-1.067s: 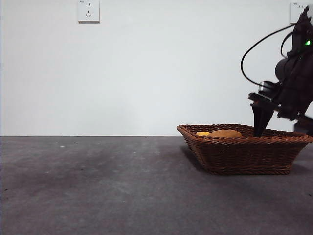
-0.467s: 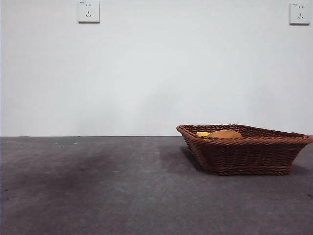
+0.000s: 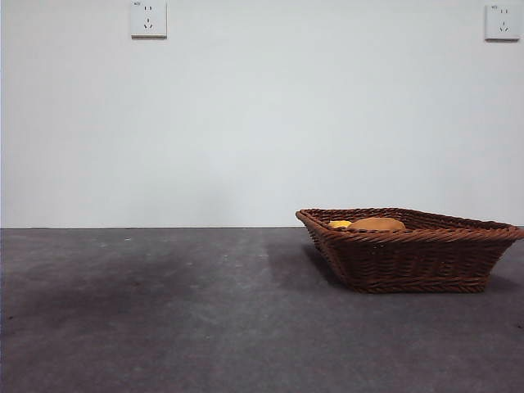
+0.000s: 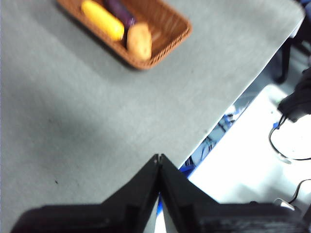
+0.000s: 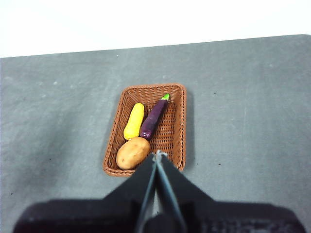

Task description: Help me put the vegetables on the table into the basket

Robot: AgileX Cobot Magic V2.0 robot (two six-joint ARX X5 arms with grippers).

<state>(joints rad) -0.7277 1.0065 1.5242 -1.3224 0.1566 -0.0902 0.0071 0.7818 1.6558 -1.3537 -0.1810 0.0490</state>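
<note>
The right gripper (image 5: pixel 156 155) is closed, its 2 black jaws pressed tip to tip with nothing between them, and it hangs high above the table (image 5: pixel 243 121), back from the basket (image 5: pixel 179 121). The left gripper (image 4: pixel 158 158) is likewise closed and empty, raised over the table's edge and well apart from the basket. The basket is a shallow rectangle of dark brown wicker with flared sides and a braided rim, resting flat on the dark grey, faintly speckled surface. All 3 vegetables lie inside it. The potato (image 5: pixel 132 152) sits in the end nearest the right gripper, a rounded tan-brown lump. Beyond it, side by side along the basket's length, lie the yellow vegetable (image 5: pixel 133 121), oblong and smooth, and the eggplant (image 5: pixel 154 119), long and dark purple with a green stem pointing toward the far end. In the front view the basket stands at the right of the table, with only the tops of the potato and the yellow vegetable showing above its rim. Behind, 2 white wall sockets (image 3: pixel 148 18) are set high on a plain pale wall.
</note>
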